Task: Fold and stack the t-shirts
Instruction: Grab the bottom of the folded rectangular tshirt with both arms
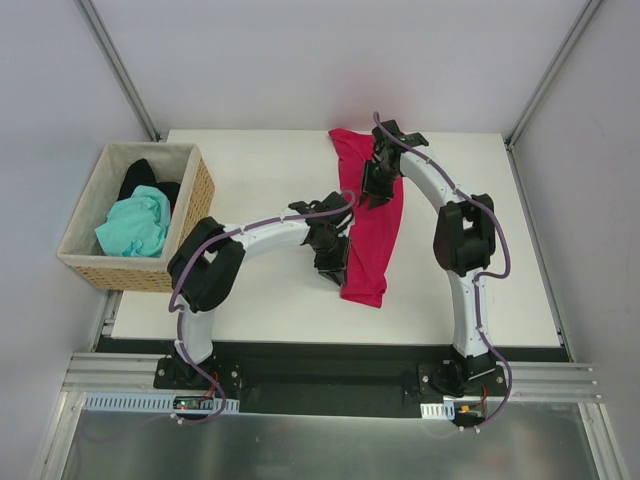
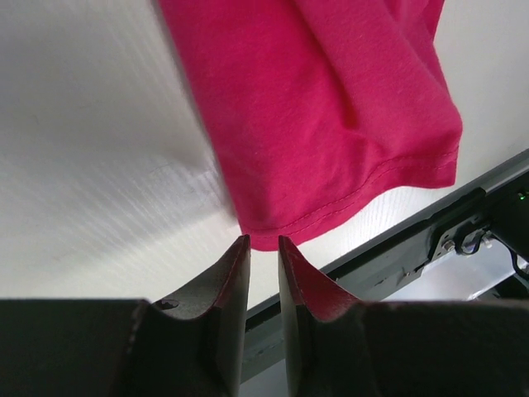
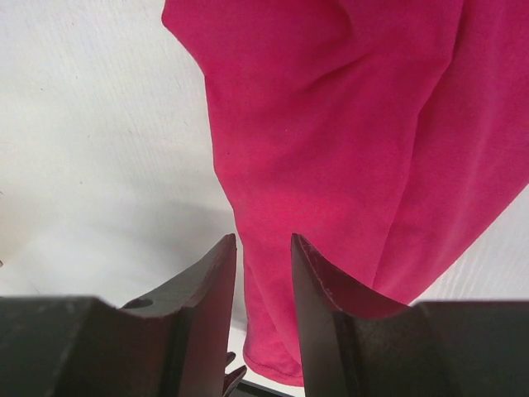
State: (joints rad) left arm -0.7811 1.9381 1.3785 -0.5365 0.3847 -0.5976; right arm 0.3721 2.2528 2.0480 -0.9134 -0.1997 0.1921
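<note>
Crimson t-shirt lies as one long strip, its axis running from the right gripper to the left gripper. Its hem corner sits at the left tips, and cloth spreads ahead of the right tips. Both jaws stand narrow; grip cannot be confirmed.

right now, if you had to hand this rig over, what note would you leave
left gripper: jaws nearly together at the hem corner of the crimson cloth t-shirt, grip unclear
right gripper: jaws slightly apart over that shirt farther back, grip unclear
crimson shirt stretches bunched lengthwise over the white table; mint-green t-shirt and black t-shirt sit crumpled in the tan wicker basket
done: nothing folded or stacked
to do: fold all three, stack them
</note>
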